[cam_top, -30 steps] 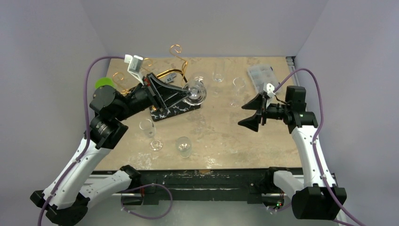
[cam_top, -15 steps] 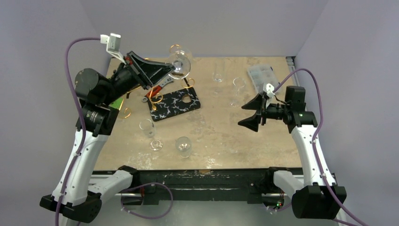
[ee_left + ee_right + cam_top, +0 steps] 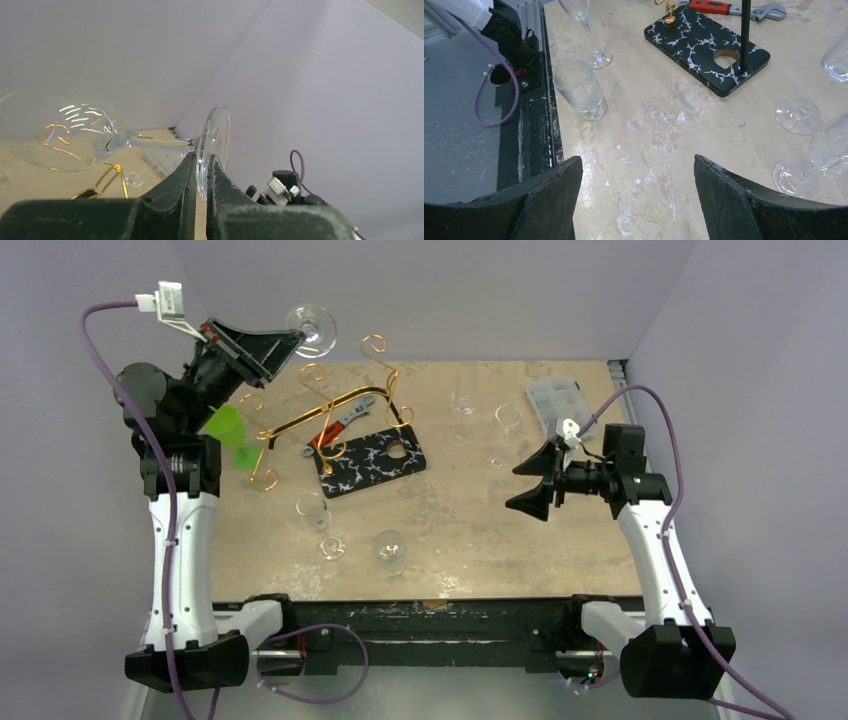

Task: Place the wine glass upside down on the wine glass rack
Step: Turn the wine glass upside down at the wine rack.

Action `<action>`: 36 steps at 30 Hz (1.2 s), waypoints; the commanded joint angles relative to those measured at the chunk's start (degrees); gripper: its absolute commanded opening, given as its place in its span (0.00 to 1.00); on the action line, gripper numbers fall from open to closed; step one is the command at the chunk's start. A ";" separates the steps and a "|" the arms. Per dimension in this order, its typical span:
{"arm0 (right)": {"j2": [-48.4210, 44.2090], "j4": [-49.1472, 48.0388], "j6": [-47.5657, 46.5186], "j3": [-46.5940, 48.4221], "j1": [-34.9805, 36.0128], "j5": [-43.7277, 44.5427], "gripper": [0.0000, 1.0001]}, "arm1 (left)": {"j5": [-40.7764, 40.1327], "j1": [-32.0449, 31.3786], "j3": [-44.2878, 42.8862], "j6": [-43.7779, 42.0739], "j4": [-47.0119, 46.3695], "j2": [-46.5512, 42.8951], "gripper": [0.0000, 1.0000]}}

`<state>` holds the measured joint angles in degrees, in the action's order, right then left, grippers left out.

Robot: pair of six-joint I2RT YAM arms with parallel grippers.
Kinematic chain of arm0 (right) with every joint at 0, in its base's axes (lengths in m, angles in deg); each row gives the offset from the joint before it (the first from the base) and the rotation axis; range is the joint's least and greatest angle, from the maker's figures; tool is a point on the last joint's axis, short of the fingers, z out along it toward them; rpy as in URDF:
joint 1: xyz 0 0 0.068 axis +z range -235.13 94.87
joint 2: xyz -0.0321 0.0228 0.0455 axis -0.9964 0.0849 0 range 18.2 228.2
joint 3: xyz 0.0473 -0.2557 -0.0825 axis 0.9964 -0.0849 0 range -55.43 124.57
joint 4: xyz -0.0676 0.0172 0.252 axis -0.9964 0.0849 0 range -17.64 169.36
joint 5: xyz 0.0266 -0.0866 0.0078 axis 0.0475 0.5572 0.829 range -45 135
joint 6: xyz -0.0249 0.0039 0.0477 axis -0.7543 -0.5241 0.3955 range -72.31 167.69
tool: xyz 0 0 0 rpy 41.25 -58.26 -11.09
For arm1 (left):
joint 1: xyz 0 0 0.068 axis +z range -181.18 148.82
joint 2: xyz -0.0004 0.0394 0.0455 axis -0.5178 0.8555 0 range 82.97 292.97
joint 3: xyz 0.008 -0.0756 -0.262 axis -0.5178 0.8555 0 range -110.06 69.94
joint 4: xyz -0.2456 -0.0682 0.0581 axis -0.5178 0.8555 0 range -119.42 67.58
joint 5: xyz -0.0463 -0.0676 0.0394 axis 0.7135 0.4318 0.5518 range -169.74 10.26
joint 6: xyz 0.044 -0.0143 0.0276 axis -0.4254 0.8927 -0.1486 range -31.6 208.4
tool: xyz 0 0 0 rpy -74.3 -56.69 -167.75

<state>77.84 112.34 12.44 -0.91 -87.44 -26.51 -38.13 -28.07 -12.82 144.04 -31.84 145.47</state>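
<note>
My left gripper (image 3: 296,338) is raised high over the table's back left corner, shut on the clear wine glass (image 3: 314,325). In the left wrist view the left gripper (image 3: 202,161) pinches the edge of the glass's round foot (image 3: 216,135). The stem runs sideways to the bowl (image 3: 60,131) on the left. The wine glass rack (image 3: 330,400), gold wire with curled scroll loops on an arched bar, stands below and right of the glass; a gold loop (image 3: 113,172) shows under the bowl. My right gripper (image 3: 530,483) hovers open at the right, and in its own view the right gripper (image 3: 639,167) holds nothing.
The rack's bar stands in a black white-veined board (image 3: 372,462) (image 3: 704,45). A red-handled wrench (image 3: 340,420) lies behind it, a green object (image 3: 228,430) to the left. Several glasses stand about: (image 3: 313,510), (image 3: 391,550), (image 3: 463,390), (image 3: 507,425). A clear plastic box (image 3: 555,400) sits back right.
My left arm has swung the wine glass up and to the left, from high over the black board to high above the rack's left end. The right arm has stayed still.
</note>
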 commanded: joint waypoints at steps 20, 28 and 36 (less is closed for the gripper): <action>1.97 4.40 -4.53 1.88 -0.01 -1.97 0.80 | 4.90 20.10 5.22 12.98 -20.55 9.99 0.00; 2.74 6.38 -6.38 2.50 0.02 -2.32 0.80 | 5.67 20.82 6.38 15.23 -22.75 16.05 0.00; 3.00 7.63 -7.68 2.89 0.03 -2.50 0.80 | 5.18 20.97 7.09 13.59 -19.98 20.20 0.00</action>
<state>80.88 118.88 6.63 -0.56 -87.44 -26.75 -33.19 -7.57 -5.34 158.00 -46.99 165.27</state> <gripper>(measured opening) 0.801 0.057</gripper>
